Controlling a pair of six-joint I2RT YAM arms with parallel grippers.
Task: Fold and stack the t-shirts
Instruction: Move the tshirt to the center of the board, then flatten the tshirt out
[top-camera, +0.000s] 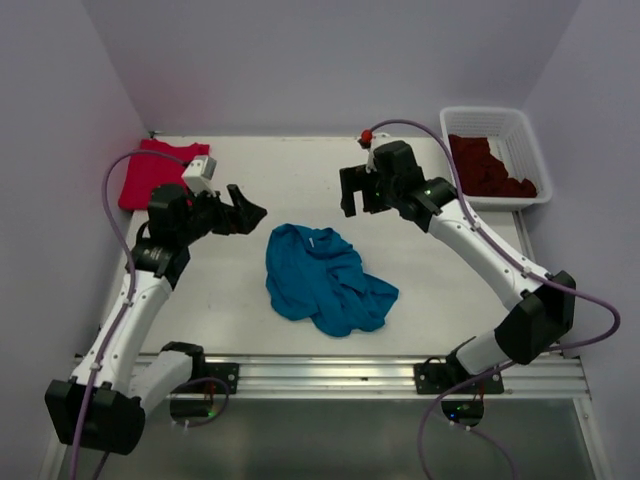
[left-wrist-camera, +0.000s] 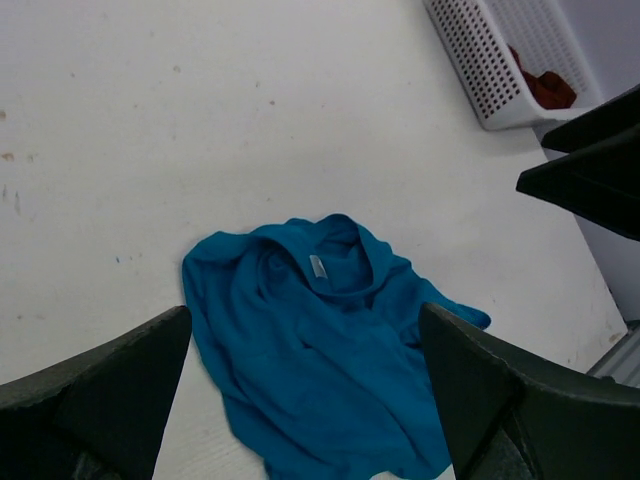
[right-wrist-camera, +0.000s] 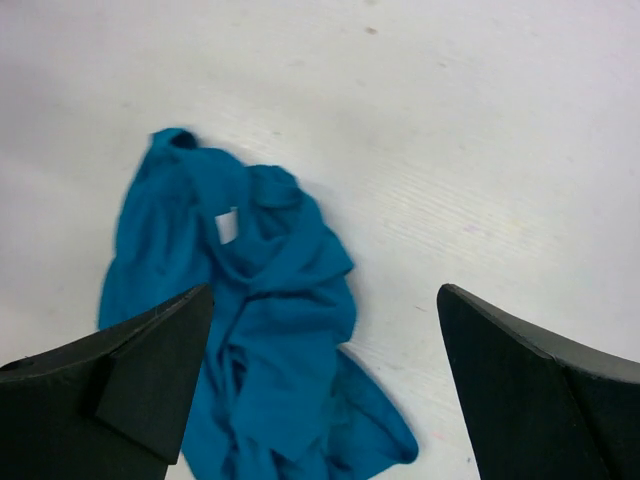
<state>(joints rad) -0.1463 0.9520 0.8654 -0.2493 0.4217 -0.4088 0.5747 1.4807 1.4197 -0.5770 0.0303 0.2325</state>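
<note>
A teal blue t-shirt (top-camera: 325, 280) lies crumpled in the middle of the table, its neck label up; it also shows in the left wrist view (left-wrist-camera: 320, 360) and the right wrist view (right-wrist-camera: 250, 340). A bright red t-shirt (top-camera: 152, 172) lies folded at the far left. A dark maroon t-shirt lies in the white basket (top-camera: 528, 150). My left gripper (top-camera: 244, 210) is open and empty, above the table left of the teal shirt. My right gripper (top-camera: 357, 192) is open and empty, above the table beyond the shirt.
The white lattice basket stands at the far right corner; it shows in the left wrist view (left-wrist-camera: 480, 70). Walls close in the table on the left, back and right. A metal rail (top-camera: 330, 372) runs along the near edge.
</note>
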